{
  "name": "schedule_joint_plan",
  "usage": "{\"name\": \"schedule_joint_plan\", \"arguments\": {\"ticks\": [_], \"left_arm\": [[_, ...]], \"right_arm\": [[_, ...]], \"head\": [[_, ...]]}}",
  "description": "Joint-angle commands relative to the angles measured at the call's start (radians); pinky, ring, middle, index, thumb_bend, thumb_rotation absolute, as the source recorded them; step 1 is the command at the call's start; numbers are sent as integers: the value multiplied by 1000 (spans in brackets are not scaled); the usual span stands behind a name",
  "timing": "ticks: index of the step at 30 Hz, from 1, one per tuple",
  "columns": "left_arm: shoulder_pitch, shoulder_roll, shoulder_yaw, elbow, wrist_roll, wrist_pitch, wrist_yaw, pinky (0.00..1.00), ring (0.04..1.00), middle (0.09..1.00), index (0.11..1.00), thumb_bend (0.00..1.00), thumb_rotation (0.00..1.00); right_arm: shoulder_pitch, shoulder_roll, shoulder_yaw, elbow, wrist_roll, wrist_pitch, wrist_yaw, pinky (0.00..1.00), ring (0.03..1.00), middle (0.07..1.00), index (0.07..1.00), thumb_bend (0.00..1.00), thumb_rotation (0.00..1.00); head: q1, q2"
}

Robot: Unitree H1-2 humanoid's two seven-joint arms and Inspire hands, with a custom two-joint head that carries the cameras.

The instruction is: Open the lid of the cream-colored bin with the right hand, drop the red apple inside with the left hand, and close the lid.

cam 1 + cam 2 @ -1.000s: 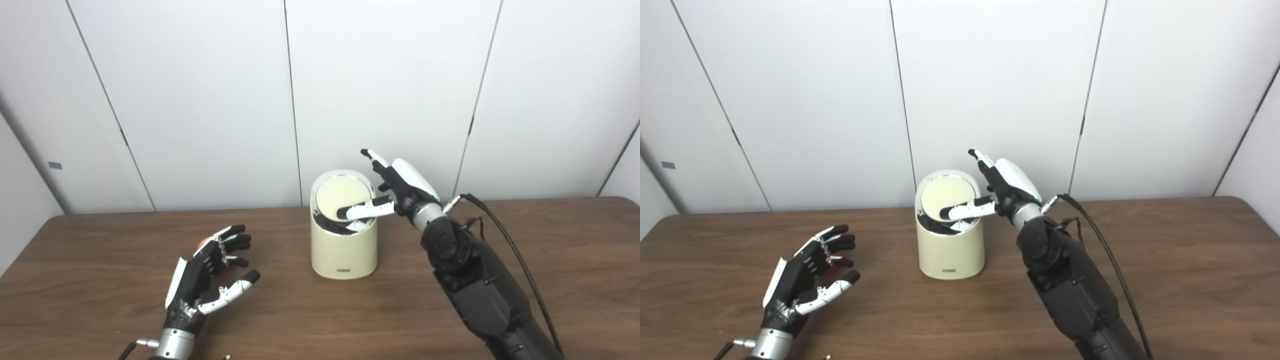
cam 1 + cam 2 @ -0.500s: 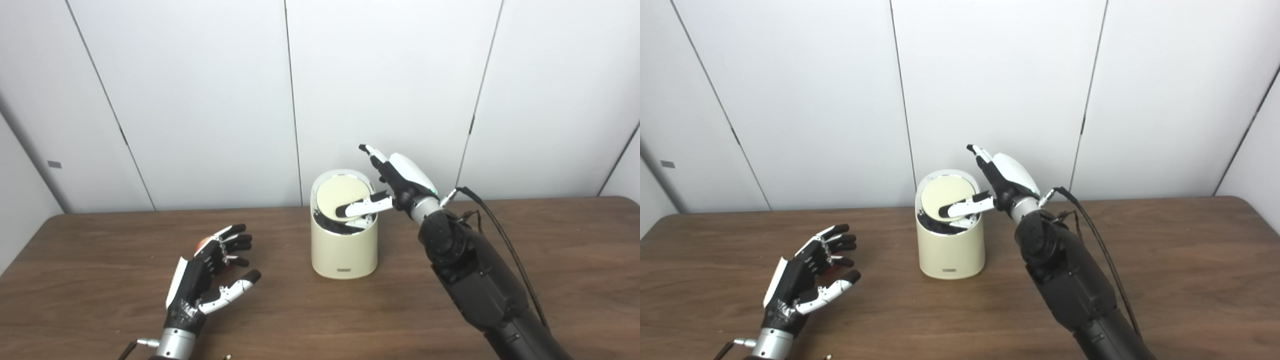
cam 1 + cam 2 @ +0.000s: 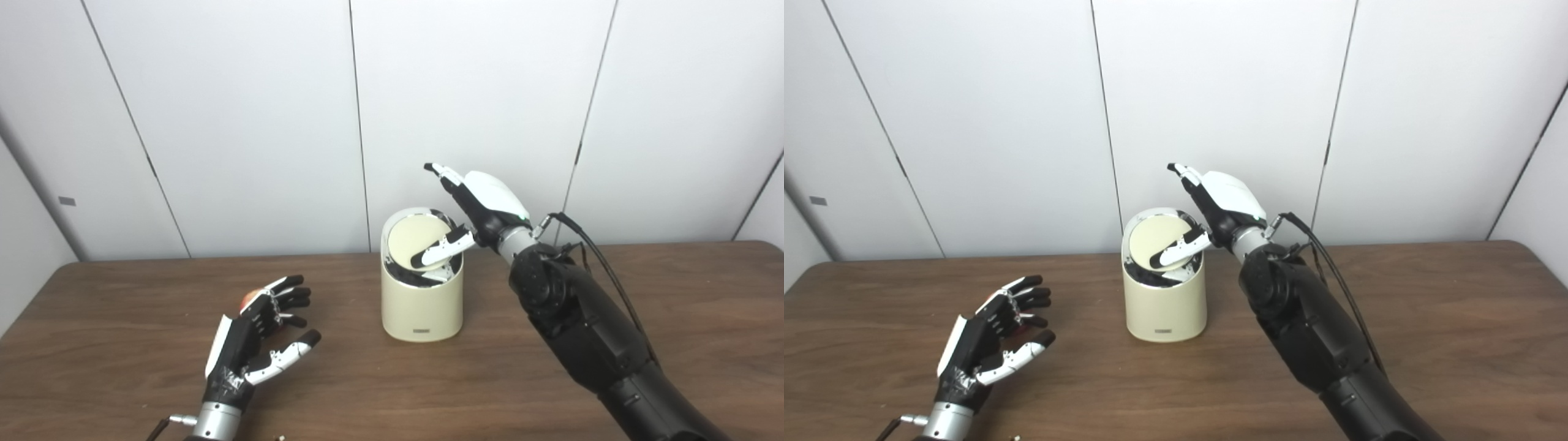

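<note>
A cream-colored bin point(image 3: 421, 300) stands at the middle of the brown table. Its round lid point(image 3: 411, 240) is shut, and a shiny rim with dark reflections shows at its front. My right hand point(image 3: 474, 205) is open above the bin's right rim, with its thumb resting on the lid and its fingers raised over the back of the bin. My left hand point(image 3: 254, 331) is part open above the table at the left, fingers spread. The red apple point(image 3: 248, 298) lies just behind its fingers, mostly hidden by them.
White wall panels stand close behind the table point(image 3: 551, 392). A cable point(image 3: 603, 263) runs along my right forearm. A small object point(image 3: 278, 437) lies at the table's front edge near my left wrist.
My right hand has risen and shifted left over the bin, its thumb angled down steeper on the lid, which has not moved. My left hand has hardly moved.
</note>
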Motion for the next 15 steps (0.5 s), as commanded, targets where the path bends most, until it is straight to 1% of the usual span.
{"name": "schedule_joint_plan", "arguments": {"ticks": [1, 5, 9, 12, 15], "left_arm": [[45, -30, -16, 17, -16, -6, 3, 598, 745, 757, 814, 685, 185], [49, -29, -14, 7, -13, -2, 2, 596, 744, 760, 815, 688, 195], [53, -27, -14, 1, -16, 0, 0, 592, 744, 759, 813, 683, 184], [50, -25, -13, 8, -16, -3, -1, 600, 747, 761, 814, 689, 192], [47, -24, -11, 14, -18, -1, -2, 600, 748, 763, 815, 693, 196]], "right_arm": [[-14, -33, 23, 4, -69, 6, 6, 861, 928, 958, 946, 883, 264], [-3, -39, 51, -1, -106, -2, 7, 826, 919, 951, 946, 895, 253], [7, -36, 56, -17, -113, 0, 15, 822, 917, 948, 944, 885, 257], [15, -28, 29, -27, -83, -20, -3, 822, 907, 942, 932, 870, 259], [19, -21, -5, -43, -50, -27, -1, 860, 920, 948, 935, 852, 275]], "head": [[-1, 1], [7, 9], [9, 12], [8, 13], [1, 11]]}}
